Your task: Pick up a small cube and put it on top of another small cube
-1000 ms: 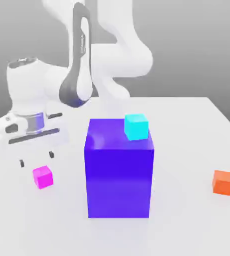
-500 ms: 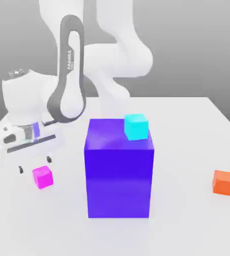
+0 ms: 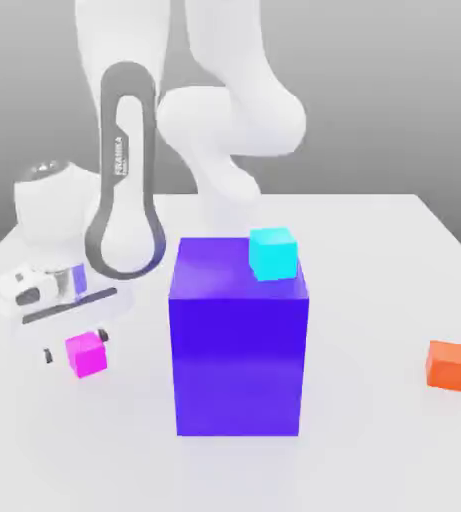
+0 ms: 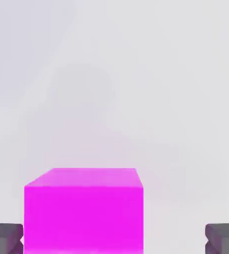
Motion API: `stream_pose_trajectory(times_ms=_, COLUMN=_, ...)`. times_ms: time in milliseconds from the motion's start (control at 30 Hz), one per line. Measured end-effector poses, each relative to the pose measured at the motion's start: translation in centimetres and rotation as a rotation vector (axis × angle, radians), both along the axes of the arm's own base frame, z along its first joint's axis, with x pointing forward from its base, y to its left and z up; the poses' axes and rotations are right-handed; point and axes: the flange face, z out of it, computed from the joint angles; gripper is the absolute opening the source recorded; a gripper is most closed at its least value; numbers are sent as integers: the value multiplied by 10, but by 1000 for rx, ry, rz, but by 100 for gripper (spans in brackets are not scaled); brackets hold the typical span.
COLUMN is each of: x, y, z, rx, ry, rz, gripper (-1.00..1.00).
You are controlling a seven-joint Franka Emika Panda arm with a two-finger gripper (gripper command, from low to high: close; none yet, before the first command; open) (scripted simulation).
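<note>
Pink cube (image 3: 86, 354) on table (image 3: 374, 280), not yet grasped; fingers (image 4: 5, 237) spread wide around it. Lift, stacking left.

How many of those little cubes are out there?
3: the small magenta-pink cube on the white table beneath the gripper; the small cyan cube atop the big purple block; the small orange cube at the exterior view's right. The block could hide others.
</note>
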Motion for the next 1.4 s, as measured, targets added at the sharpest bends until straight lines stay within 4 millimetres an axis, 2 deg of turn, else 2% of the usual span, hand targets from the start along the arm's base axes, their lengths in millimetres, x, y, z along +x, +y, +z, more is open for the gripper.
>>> stream_pose_trajectory(times_ms=100, x=-2, y=5, z=-8, rx=-5, ry=-1, rz=1, gripper=0)
stream_pose_trajectory(times_ms=133, x=-3, y=7, z=-10, rx=-7, ry=-2, rz=0, gripper=-100)
stream_pose_trajectory(times_ms=367, x=-3, y=7, z=-11, rx=-5, ry=-2, rz=0, gripper=-100)
stream_pose_trajectory(times_ms=900, x=4, y=-10, z=27, rx=14, ry=9, rz=-2, gripper=-100)
stream_pose_trajectory(times_ms=1400, x=-1, y=-1, z=52, rx=4, ry=8, rz=-6, gripper=-100)
